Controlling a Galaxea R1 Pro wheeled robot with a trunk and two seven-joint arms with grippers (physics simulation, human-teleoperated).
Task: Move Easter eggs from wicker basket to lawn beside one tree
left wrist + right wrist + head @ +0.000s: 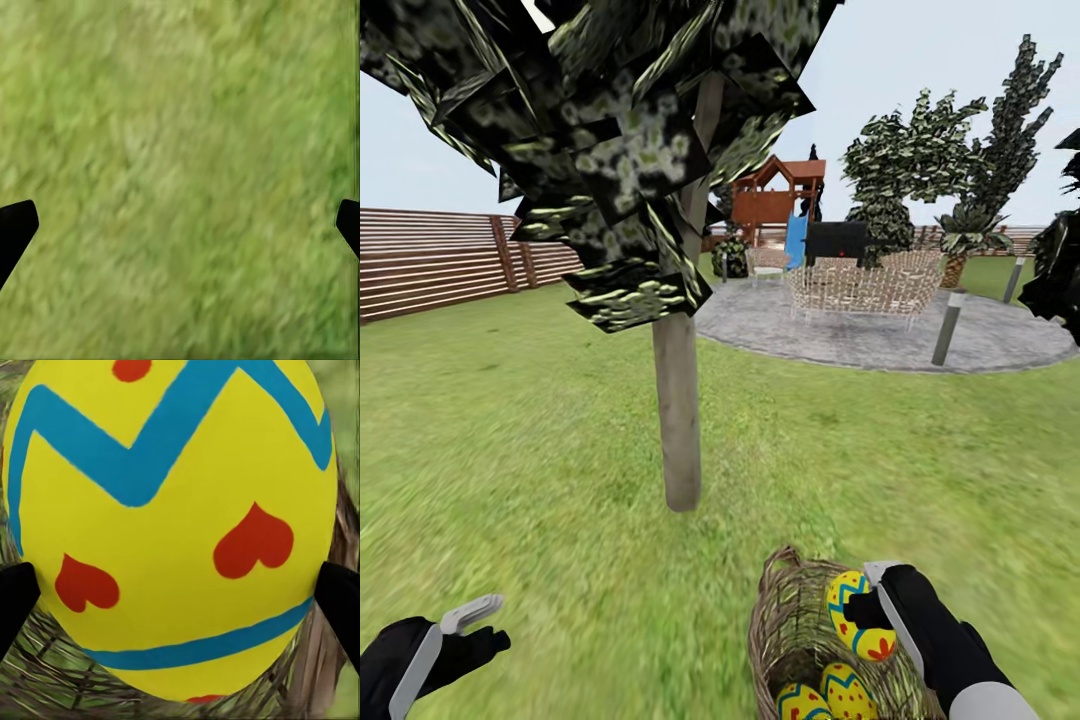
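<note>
Low on the right, the brown wicker basket [785, 625] stands on the lawn [520, 450], close in front of the tree [680, 420] with its pale trunk. My right gripper [868, 603] is shut on one yellow Easter egg [857, 618] and holds it just above the basket's rim. Up close, that egg [172, 532] sits between the two dark fingertips [15, 596], with the basket's weave [45, 682] behind it. Two more eggs [802, 702] [850, 690] lie inside the basket. My left gripper [478, 622] hangs open over bare grass [180, 135] at the lower left.
A grey paved circle [880, 335] lies beyond the tree, with a pale woven chair [865, 280] and grey bollards [948, 325] on it. A brown slatted fence [440, 260] runs along the left. A playset [775, 200] and more trees [920, 160] stand far back.
</note>
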